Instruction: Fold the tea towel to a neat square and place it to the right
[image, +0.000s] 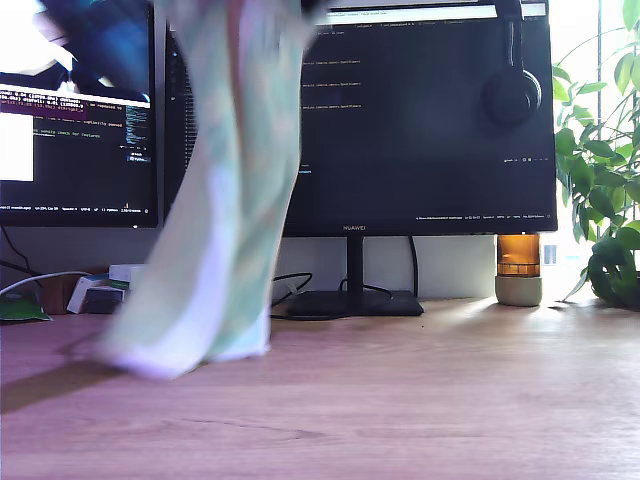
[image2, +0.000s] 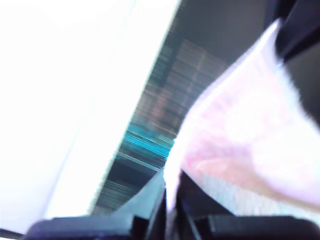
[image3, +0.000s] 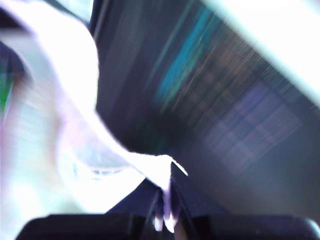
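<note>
While the tea towel (image: 215, 230) hangs lengthwise at the exterior view's left | first gripper (image2: 167, 210) and second gripper (image3: 166, 200) both clenched on its top edge | desk (image: 420, 400) below.

tea towel (image: 215, 230) hanging before monitors (image: 430, 120), lower end near desk (image: 420, 400), exterior view's left

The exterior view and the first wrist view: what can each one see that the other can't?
Only the exterior view shows the wooden desk, the headphones hung on the big monitor, the amber jar and the plant.

Only the first wrist view shows my first gripper up close, its jaws pinching an edge of cloth.

Both show the tea towel, lifted and blurred, with lit screens behind.
</note>
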